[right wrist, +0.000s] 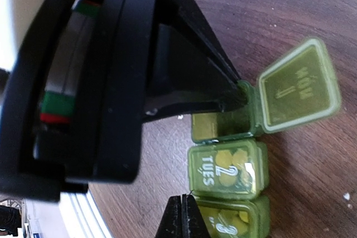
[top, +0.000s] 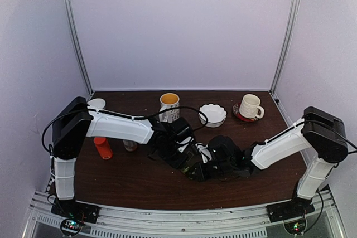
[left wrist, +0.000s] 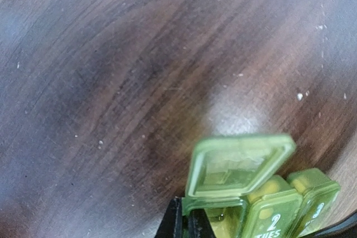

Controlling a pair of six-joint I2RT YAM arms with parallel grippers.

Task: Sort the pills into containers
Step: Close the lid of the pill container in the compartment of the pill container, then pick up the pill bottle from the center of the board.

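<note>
Pill box (right wrist: 228, 171): green, translucent, seemingly resting flat on the dark wood tabletop (left wrist: 111, 82), near its middle and mostly hidden in the top view. 3 compartments in a row. MON lid (right wrist: 301, 85) swung fully up. TUES and 3 snapped shut, with yellowish shapes (right wrist: 244, 178) behind their lids, probably pills.

Left pincer (right wrist: 242, 97): pinched almost closed at the near wall of the open MON compartment, apparently gripping that wall to steady the box. Right pincer (right wrist: 181, 215): fully closed, tips together just beside compartment 3. No pill visible between them, though too small a thing to rule out.

Risks from here:
- Could drag or tip the box on any shift of the left pincer while clamped on that thin wall. Light plastic, likely to slide easily on smooth wood.
- Could knock the raised lid shut, or strain its hinge, with a careless sweep of the left pincer so close by.
- Could drop a pill outside the open cell, with the left pincer crowding its mouth and leaving little room.
- Could bump 1 pincer into the other, with both packed onto the same spot.
</note>
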